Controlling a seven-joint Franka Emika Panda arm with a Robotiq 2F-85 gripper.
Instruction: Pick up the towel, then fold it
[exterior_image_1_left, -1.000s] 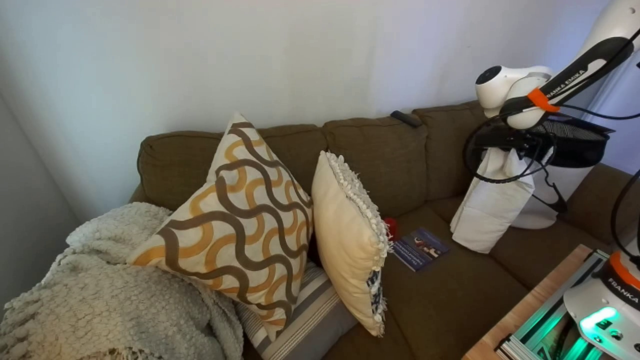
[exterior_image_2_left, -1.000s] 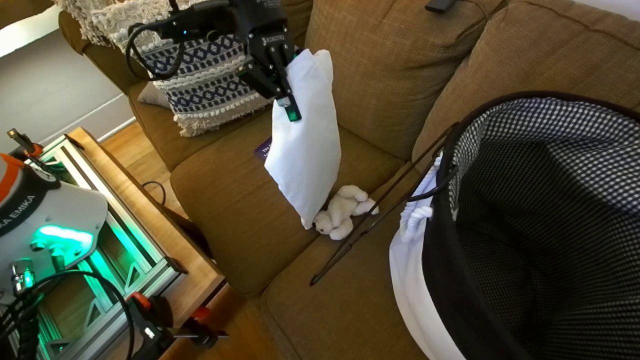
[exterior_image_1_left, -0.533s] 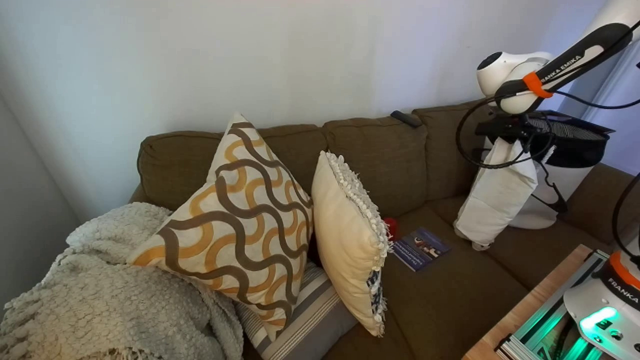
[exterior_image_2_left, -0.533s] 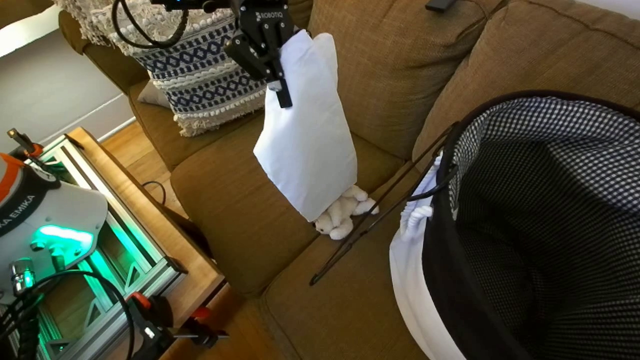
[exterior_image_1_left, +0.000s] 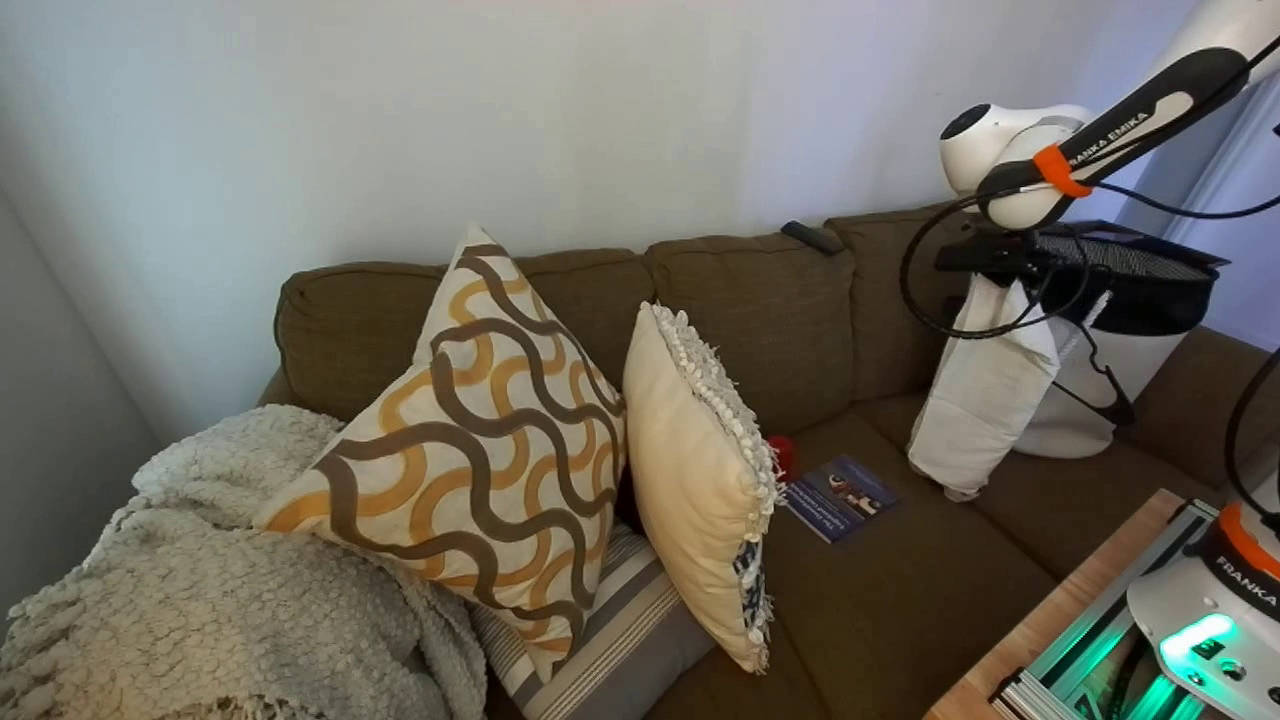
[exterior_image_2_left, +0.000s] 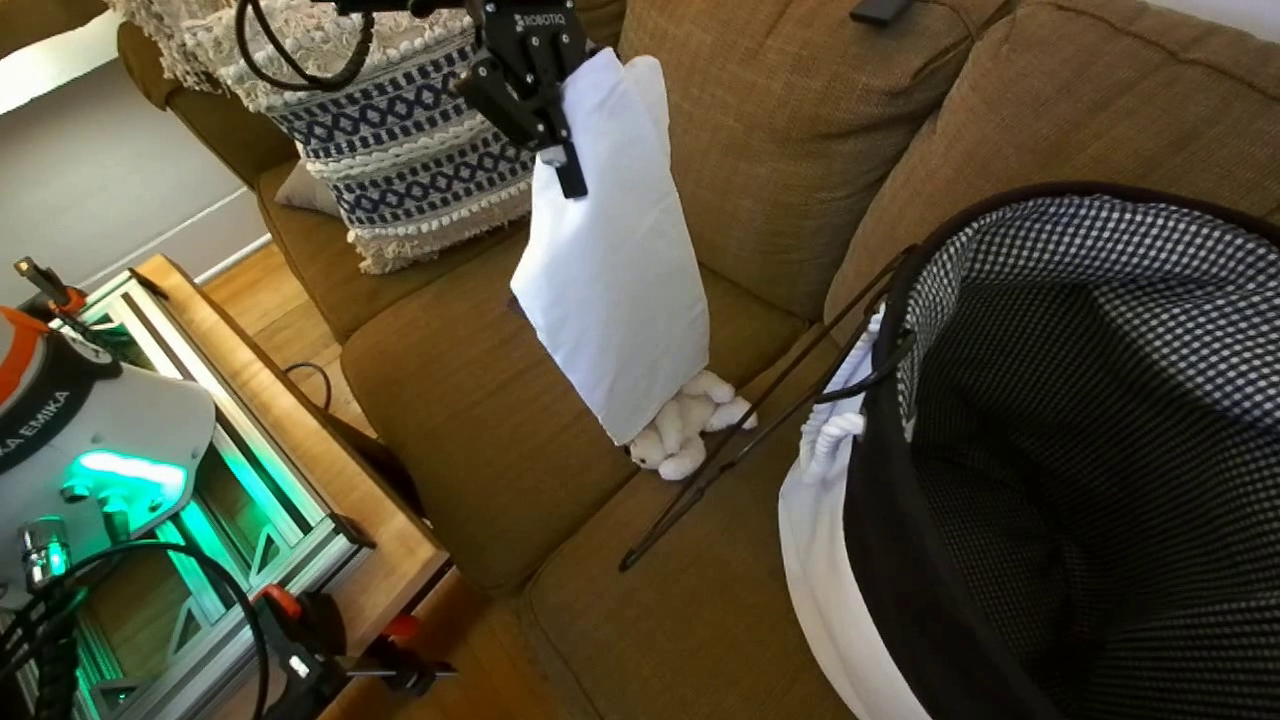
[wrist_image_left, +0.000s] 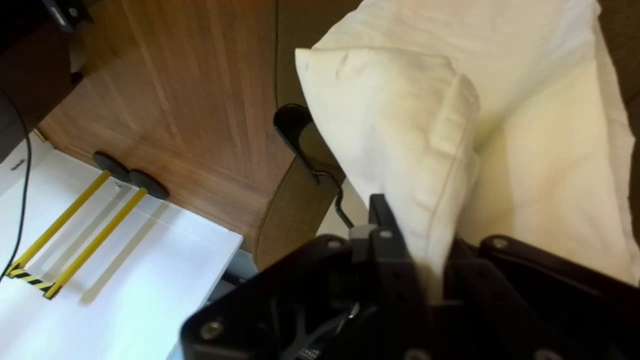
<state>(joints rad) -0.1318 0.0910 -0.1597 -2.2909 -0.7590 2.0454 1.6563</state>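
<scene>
The towel is white cloth and hangs down from my gripper above the couch seat. It shows in both exterior views (exterior_image_1_left: 985, 410) (exterior_image_2_left: 625, 270) and fills the upper right of the wrist view (wrist_image_left: 530, 150). My gripper (exterior_image_2_left: 585, 160) is shut on the towel's upper part. In the wrist view my gripper (wrist_image_left: 420, 225) has a bunched fold of cloth between its fingers, and the cloth hides most of the right finger. The towel's lower end overlaps a white plush toy (exterior_image_2_left: 685, 425) in an exterior view; I cannot tell whether they touch.
A dark hanger (exterior_image_2_left: 690, 490) leans by a black-and-white basket (exterior_image_2_left: 880, 560) on the couch (exterior_image_2_left: 640, 610). A book (exterior_image_1_left: 838, 497) and a red object (exterior_image_1_left: 781, 455) lie near a fringed pillow (exterior_image_1_left: 690, 480). A remote (exterior_image_1_left: 811, 238) rests on the backrest. The robot's wooden table (exterior_image_1_left: 1050, 620) stands in front.
My gripper has risen with the towel still held. The towel's lower end is higher, and its broad side shows more. In the last half second the motion is small.
</scene>
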